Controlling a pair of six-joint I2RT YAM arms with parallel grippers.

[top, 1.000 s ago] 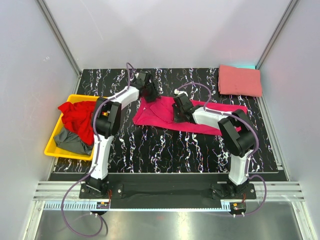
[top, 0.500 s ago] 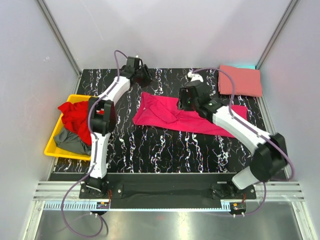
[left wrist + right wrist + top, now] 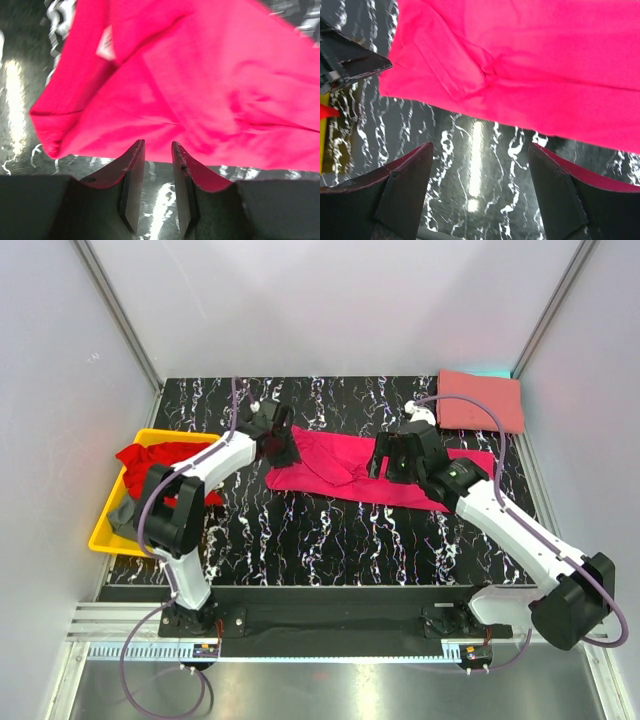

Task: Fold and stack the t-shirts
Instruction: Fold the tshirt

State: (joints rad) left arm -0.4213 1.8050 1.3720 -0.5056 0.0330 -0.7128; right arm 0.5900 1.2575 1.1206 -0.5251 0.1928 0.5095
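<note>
Nearby surface [image 3: 330, 540]: black, white-veined, glossy.
Left end effector [image 3: 158, 145]: stood narrow and empty, nearest the shirt's left end.
Right end effector [image 3: 480, 147]: gaped wide, empty, over its middle.
Magenta t-shirt [image 3: 325, 455]: soft, rumpled; lay flat, long axis left-right, just ahead of both.
Salmon t-shirt [image 3: 480, 400]: lay folded, far right corner.
</note>
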